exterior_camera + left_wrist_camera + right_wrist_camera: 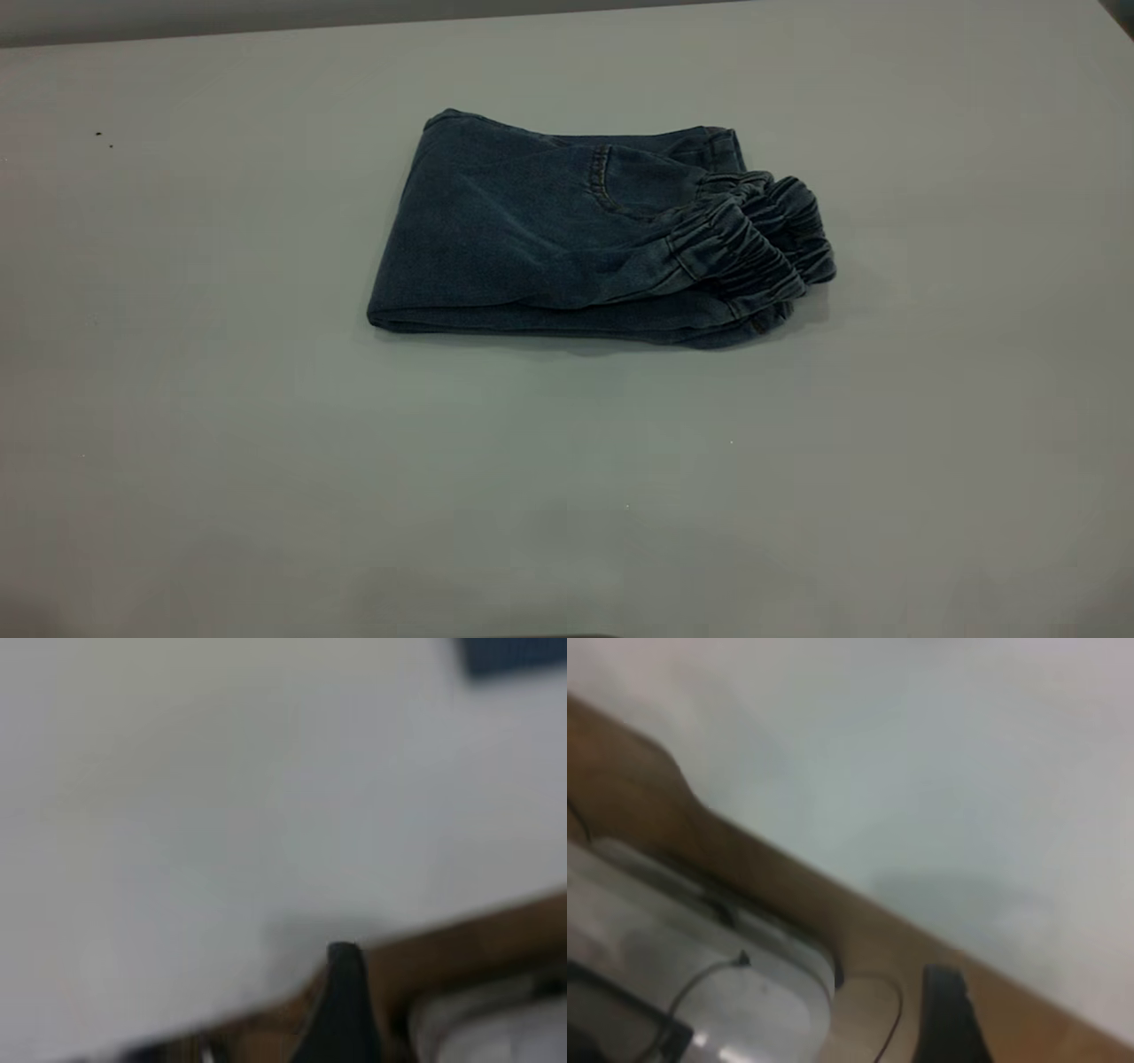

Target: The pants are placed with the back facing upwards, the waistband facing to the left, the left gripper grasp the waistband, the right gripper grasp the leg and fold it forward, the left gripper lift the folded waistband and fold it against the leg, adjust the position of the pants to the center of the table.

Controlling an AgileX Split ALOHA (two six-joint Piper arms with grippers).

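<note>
The pants [549, 239] lie folded into a compact blue denim bundle on the table [266, 443], a little beyond its middle in the exterior view. The ruched waistband [753, 252] is bunched at the bundle's right end, on top of the layers below. A curved pocket seam shows on the top layer. The leg is covered by the fold. Neither arm appears in the exterior view. In the left wrist view my left gripper [345, 1005] hangs over the table's edge, far from a corner of the pants [514, 654]. My right gripper [948, 1019] is likewise over the table's edge.
A wooden border [788, 895] runs along the table's edge in the right wrist view, with a grey metal base and a thin cable [700, 992] beyond it. The same wooden border [461, 943] shows in the left wrist view. Bare tabletop surrounds the pants.
</note>
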